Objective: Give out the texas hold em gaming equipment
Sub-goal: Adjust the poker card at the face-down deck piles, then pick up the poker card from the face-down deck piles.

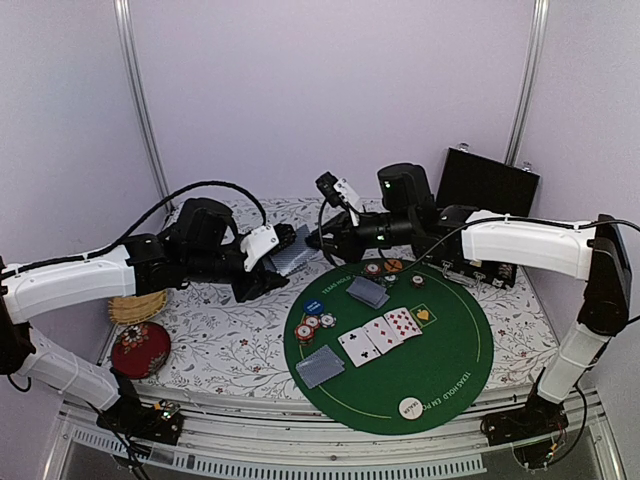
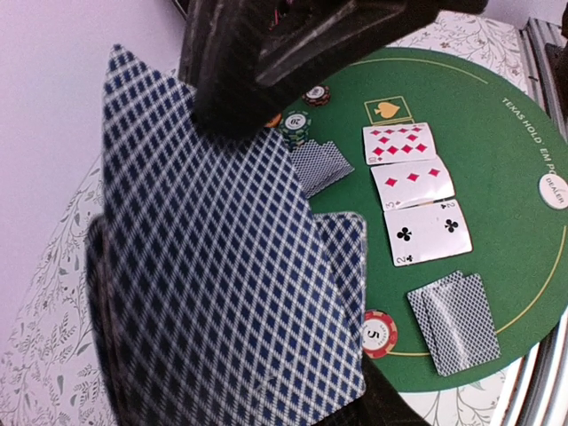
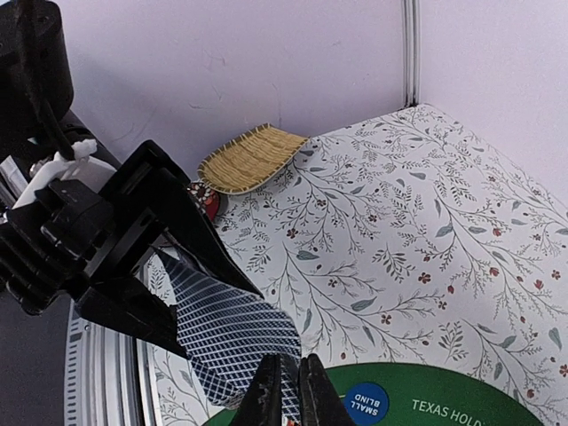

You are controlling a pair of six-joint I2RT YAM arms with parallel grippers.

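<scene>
Plainly, the right gripper [image 3: 288, 366] has its jaws slightly open at the edge of one card [image 3: 235, 333], whose length runs away from the fingertips and back into the deck [image 2: 222, 266]. The deck is clamped in the left gripper [image 1: 277, 258] and held in the air above the flowered cloth [image 1: 230, 340], just off the far-left rim of the green mat [image 1: 440, 350]. The next move looks like a pinch, then a straight pull along the card's length toward the mat, which lies on the right arm's side.
</scene>
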